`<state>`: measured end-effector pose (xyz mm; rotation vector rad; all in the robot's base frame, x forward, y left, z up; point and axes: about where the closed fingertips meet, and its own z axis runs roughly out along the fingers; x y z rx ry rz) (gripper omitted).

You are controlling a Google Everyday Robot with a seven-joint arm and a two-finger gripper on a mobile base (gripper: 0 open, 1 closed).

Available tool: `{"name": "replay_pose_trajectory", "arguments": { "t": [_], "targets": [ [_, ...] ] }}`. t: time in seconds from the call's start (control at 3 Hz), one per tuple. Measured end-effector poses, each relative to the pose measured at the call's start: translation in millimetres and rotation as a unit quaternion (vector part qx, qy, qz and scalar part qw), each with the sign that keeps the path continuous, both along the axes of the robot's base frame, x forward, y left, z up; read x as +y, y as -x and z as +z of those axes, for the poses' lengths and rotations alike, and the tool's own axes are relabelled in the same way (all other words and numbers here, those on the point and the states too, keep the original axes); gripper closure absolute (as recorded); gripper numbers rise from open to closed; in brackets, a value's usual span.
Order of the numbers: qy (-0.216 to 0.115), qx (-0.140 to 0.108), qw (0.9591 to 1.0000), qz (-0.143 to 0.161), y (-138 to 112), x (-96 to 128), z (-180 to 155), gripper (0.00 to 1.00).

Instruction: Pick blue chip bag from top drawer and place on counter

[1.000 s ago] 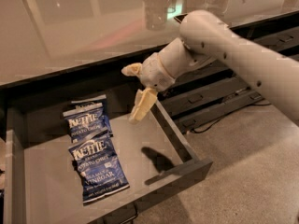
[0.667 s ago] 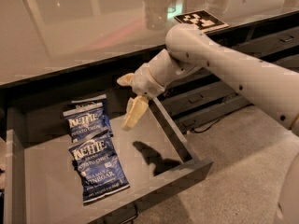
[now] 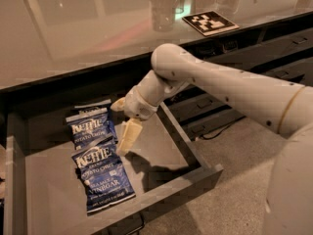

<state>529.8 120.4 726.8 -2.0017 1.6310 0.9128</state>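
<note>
The gripper (image 3: 119, 128) has dropped lower into the top drawer (image 3: 195, 153) and slid from the drawer's right side toward its middle, so it now hangs just beside the right edges of the bags lying there. Its fingers (image 3: 128, 137) stand spread wide with nothing between them; the lower one points down at the drawer floor and seems to brush a bag's edge, though contact is hard to judge. The blue chip bag (image 3: 101, 181) lies flat nearest the drawer's front wall, with two look-alike bags (image 3: 91, 127) behind it toward the drawer's back. The reach looks nearly finished, but no grasp is made, and the desk (image 3: 88, 28) above the drawer holds no bag yet
</note>
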Motion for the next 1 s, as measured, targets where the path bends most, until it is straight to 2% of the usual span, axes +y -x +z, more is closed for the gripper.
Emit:
{"name": "replay_pose_trajectory", "arguments": {
  "t": [0.33, 0.67, 1.0],
  "targets": [
    [-0.002, 0.007, 0.9997, 0.023, 7.4, 14.6, -9.1, 0.0],
    [-0.002, 0.007, 0.9997, 0.023, 7.5, 14.7, -9.2, 0.0],
    [0.009, 0.016, 0.9996, 0.022, 15.9, 23.0, -24.3, 0.0]
  ]
}}
